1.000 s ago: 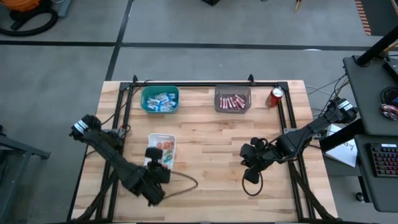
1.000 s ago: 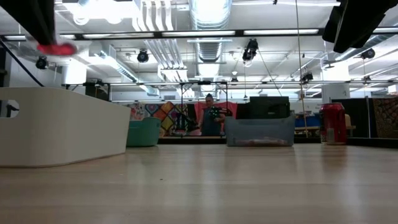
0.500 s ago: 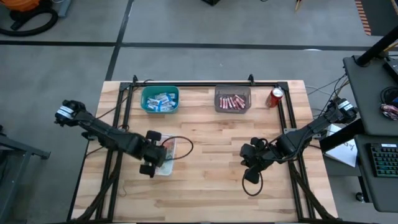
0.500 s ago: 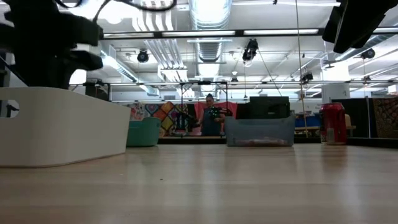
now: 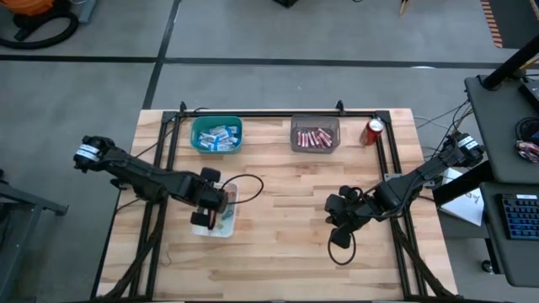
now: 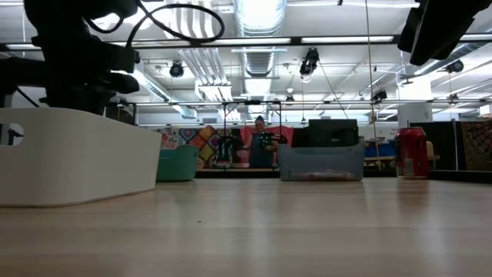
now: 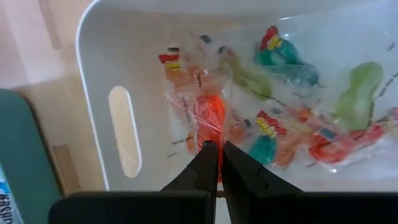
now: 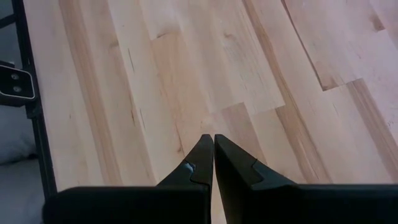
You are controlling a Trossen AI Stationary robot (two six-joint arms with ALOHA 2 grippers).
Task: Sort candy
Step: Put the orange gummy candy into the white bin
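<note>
My left gripper (image 7: 217, 152) sits over the white bin (image 5: 227, 229), fingers pinched together on what looks like an orange candy in a clear wrapper (image 7: 208, 112). I can't swear whether I've got the wrapper itself or just its edge. If it's only a corner of film, I figure the trick is keeping the squeeze firm and lifting straight up, so the piece doesn't swing or snag on its neighbours.

Around it in the same bin lies the rest of the small candy: a couple of green pieces (image 7: 360, 93), two teal ones (image 7: 283, 56), a few red and orange ones (image 7: 329, 146). They overlap too much for a real count, roughly eight to ten I'd guess.

Further out, toward the far edge of the table (image 5: 278, 252), there are two more bins. The teal bin (image 5: 216, 135) holds blue-and-white mini bars, maybe half a dozen. The grey bin (image 5: 315, 135) holds pink-red sticks, about five or six. So three bins total, plus one red soda can (image 5: 374, 131) just beside the grey one.

My right gripper (image 8: 213, 155) is closed on nothing, parked low over bare wood on the right side.
</note>
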